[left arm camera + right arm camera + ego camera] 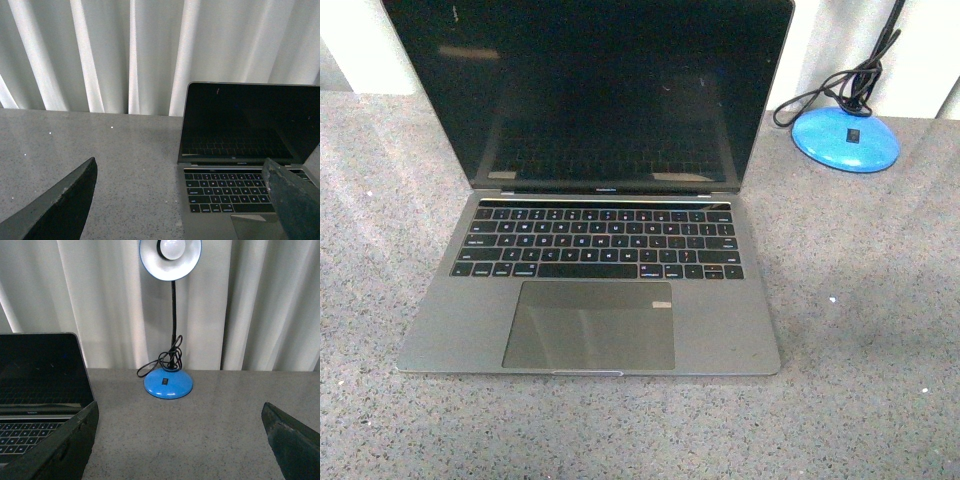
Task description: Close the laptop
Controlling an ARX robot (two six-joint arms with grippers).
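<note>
Space-grey metal, the laptop (592,205) is sitting open at the middle of the speckled grey table (860,330). Its base is lying flat, with keyboard (595,240) and trackpad (590,325) facing the robot, and its lid (590,90) is leaning slightly back past upright, glossy black glass showing. A blue desk lamp (846,138) is standing further back and to the right, apart from the lid, its black cord (167,359) looping over its base. A white curtain (125,50) is hanging behind the table.

Neither arm is showing in the front view. The left gripper (180,200) is hovering by the laptop's left side, jaws spread wide with nothing between them. The right gripper (180,440) is hovering by its right side, likewise gaping and empty.

Judgement: closing is not yet begun. The lid is looking thin but stiff, its glass slick and fragile, and the hinge is probably offering steady resistance. The base is appearing heavy enough to stay put. Contact is best taken at the lid's top edge or upper back, pushing forward and down while keeping pads off the glass.
</note>
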